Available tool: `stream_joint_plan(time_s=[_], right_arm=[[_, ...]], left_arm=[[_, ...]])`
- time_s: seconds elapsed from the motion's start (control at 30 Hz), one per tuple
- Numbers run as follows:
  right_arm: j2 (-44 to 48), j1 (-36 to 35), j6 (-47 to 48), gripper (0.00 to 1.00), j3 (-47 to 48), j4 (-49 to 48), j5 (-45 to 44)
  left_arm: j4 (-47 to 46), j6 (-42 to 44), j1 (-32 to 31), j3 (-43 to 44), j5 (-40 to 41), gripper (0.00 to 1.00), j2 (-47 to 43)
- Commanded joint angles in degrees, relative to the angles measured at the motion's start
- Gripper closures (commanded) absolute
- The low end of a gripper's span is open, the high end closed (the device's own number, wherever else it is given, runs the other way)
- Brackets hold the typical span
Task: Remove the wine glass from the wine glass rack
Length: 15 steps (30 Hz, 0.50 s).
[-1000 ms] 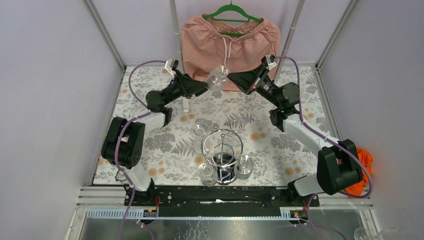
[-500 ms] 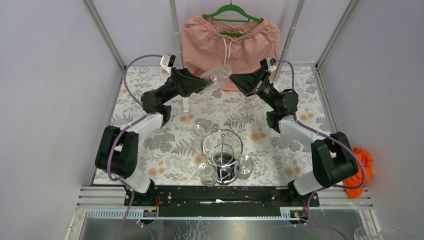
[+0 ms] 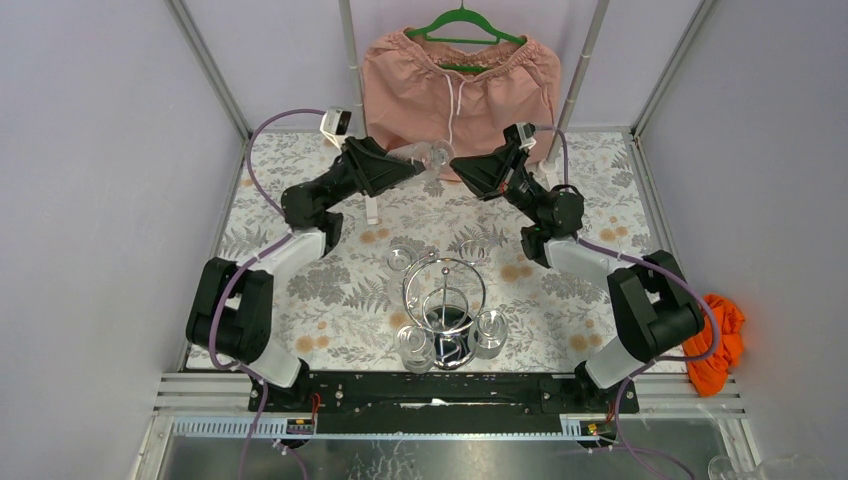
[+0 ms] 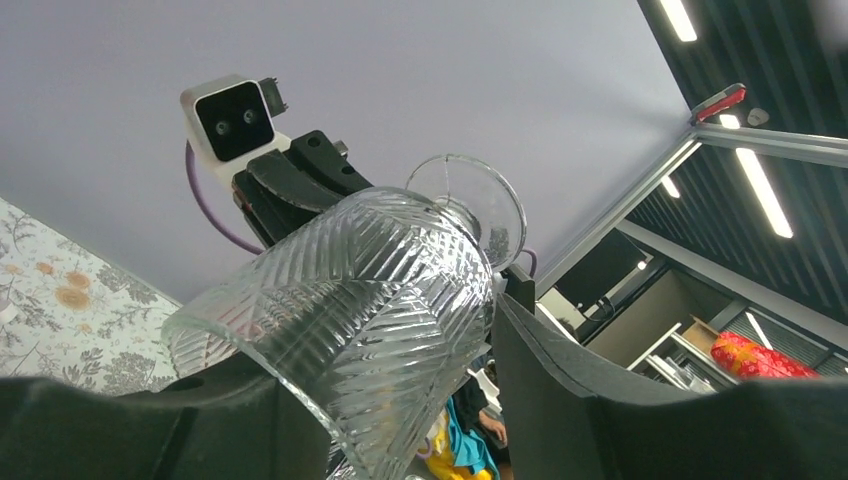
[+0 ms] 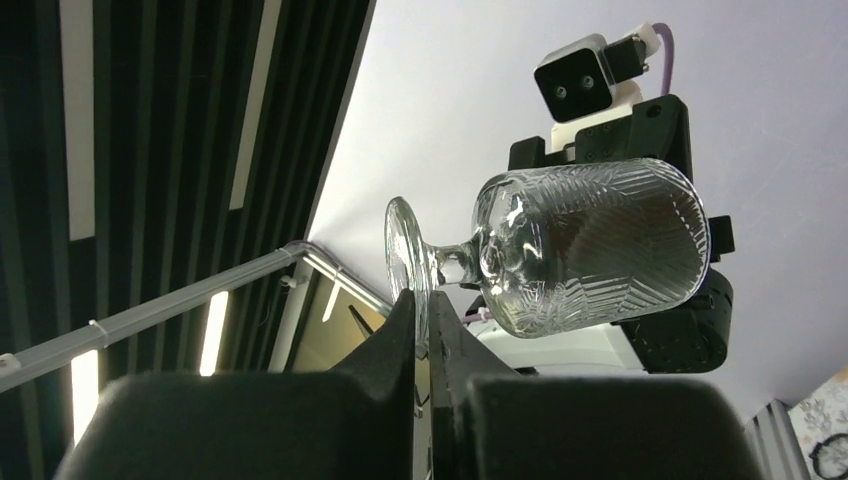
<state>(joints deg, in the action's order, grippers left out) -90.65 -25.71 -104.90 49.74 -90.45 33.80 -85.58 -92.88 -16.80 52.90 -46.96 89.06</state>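
Wine glass (image 3: 428,153) hangs sideways in the upper middle, well clear of the rack (image 3: 444,300). Left pincer (image 3: 412,165) is closing around its bowl while right pincer (image 3: 457,163) nips its foot, seemingly a handover.

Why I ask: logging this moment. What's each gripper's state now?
Left gripper: closing on the wine glass, at its bowl.
Right gripper: closed on its foot.

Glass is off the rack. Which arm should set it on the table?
Left, probably: the left tool wraps the wine glass around its bowl, while the right tool only seems to pinch the thin foot rim.
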Motion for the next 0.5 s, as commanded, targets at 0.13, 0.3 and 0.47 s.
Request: stream_joint_plan(time_s=[0.13, 0.3, 0.47], right_arm=[[-3.48, -3.96, 0.89, 1.00, 0.44, -4.78, 0.65], [-4.63, -3.92, 0.00, 1.00, 0.30, -5.87, 0.34], [-6.01, -3.98, -1.18, 1.00, 0.57, -7.16, 0.25]], left_arm=[[-5.08, 0.51, -2.45, 0.78, 0.43, 0.53, -2.95], [-2.83, 1.13, -2.45, 0.36, 0.01, 0.80, -4.87], [3.62, 4.41, -2.45, -0.22, 0.04, 1.00, -8.28]])
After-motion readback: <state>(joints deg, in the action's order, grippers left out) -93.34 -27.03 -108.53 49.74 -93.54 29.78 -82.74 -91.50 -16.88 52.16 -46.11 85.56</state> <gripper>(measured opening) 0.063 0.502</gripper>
